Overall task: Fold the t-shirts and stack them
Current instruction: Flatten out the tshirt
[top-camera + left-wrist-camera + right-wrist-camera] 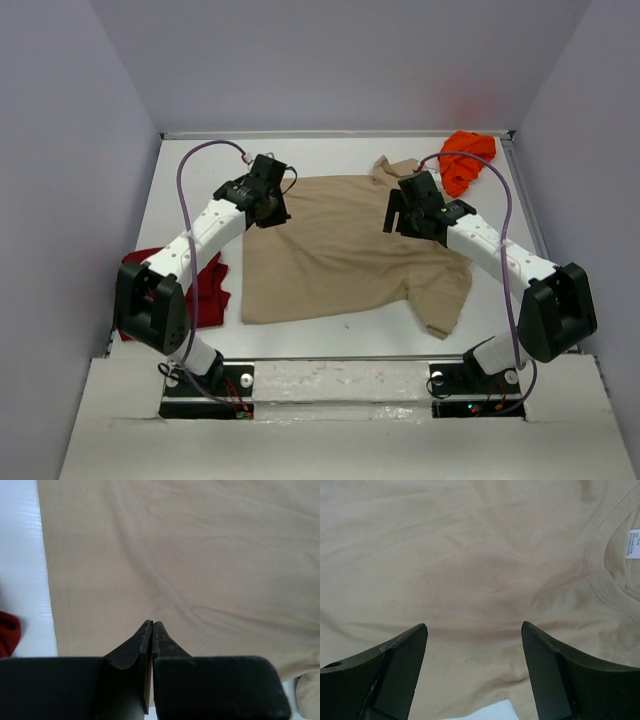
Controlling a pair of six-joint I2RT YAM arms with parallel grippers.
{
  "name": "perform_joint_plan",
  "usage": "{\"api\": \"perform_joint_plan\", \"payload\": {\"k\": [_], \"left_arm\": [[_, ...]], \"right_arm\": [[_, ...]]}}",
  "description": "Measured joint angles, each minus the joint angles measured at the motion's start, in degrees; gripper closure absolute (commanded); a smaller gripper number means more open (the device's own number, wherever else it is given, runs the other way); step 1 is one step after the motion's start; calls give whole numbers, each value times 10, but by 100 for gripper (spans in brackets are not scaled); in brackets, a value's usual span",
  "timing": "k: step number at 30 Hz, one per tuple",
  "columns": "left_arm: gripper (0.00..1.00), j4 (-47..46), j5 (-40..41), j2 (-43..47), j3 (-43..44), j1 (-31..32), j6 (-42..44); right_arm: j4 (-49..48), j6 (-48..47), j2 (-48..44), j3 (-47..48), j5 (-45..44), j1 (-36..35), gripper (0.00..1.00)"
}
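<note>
Top view, left to right. A dark red t-shirt [212, 292] lies crumpled at the left edge of the white table [330, 335], partly hidden by the left arm. The left gripper [272, 208] hangs at the far left corner of the tan t-shirt [340, 250], its fingers pressed together with no cloth visible between them. The tan t-shirt lies spread across the table's middle, with one sleeve trailing at its near right. The right gripper [398, 215] is over the shirt's far right part, near the collar [600, 575], jaws wide apart and holding nothing. A bright orange t-shirt [465, 160] is bunched in the far right corner.
</note>
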State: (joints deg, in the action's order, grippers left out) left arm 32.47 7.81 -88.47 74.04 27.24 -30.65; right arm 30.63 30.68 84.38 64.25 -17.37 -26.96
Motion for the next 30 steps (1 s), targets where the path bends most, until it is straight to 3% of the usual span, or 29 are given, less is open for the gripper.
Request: {"api": "perform_joint_plan", "payload": {"k": [11,30], "left_arm": [[80,-6,14,60,-22,0,0],[80,3,19,-34,76,0,28]], "right_arm": [[-14,-26,0,-5,24,0,18],[-15,-57,19,18,22,15,18]]}}
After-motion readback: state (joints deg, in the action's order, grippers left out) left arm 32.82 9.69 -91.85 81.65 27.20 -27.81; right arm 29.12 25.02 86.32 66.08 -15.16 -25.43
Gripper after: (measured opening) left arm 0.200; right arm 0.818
